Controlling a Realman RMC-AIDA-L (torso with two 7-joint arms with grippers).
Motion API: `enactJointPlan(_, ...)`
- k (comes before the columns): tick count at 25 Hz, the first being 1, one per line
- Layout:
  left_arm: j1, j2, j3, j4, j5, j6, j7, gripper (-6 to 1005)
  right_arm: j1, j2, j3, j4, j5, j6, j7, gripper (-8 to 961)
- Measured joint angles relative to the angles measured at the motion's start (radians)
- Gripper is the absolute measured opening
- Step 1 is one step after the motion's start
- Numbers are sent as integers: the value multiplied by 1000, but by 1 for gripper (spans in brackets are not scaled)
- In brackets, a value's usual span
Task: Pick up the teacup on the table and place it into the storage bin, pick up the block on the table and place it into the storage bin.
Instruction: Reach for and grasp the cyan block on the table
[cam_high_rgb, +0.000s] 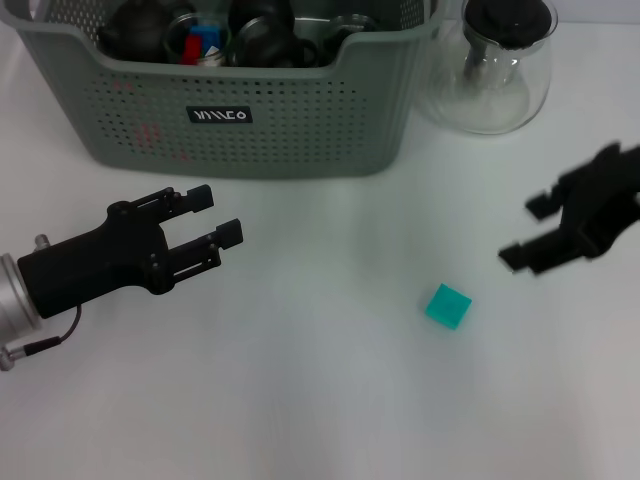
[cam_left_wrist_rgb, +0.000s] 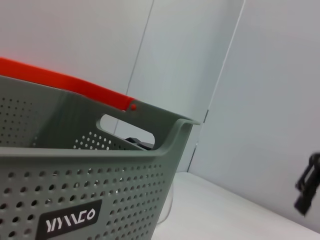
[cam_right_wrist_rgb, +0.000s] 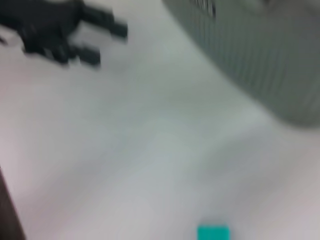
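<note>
Block lies alone on the table, right gripper near it, jaws spread.
Likely light and rigid; pinching two flat opposite faces should suit.

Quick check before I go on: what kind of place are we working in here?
Probably an indoor test bench: a plain white table holding a storage bin of odds and ends, a glass carafe and a teal block, with bare panelled walls behind.

We are seeing black two-fingered grippers: the left gripper is wearing a silver wrist collar, thin cable at 7 o'clock; the right gripper is all black.
</note>
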Motion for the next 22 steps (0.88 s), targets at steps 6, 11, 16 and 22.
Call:
enactJointPlan(6, 3, -2, 0, -2, 0, -6, 2, 657, 49, 0, -153, 219, -65, 102, 33, 701)
enactJointPlan(11, 4, -4, 0, -2, 0, -7, 3, 657, 100, 1, -253, 389, -74, 221, -6, 700)
enactJointPlan(16, 7, -5, -1, -2, -1, -8, 3, 657, 136, 1, -293, 486, -76, 301, -12, 700)
enactJointPlan(22, 7, -5, -1, -2, -1, -9, 4, 657, 153, 1, -334, 536, -84, 375, -12, 699)
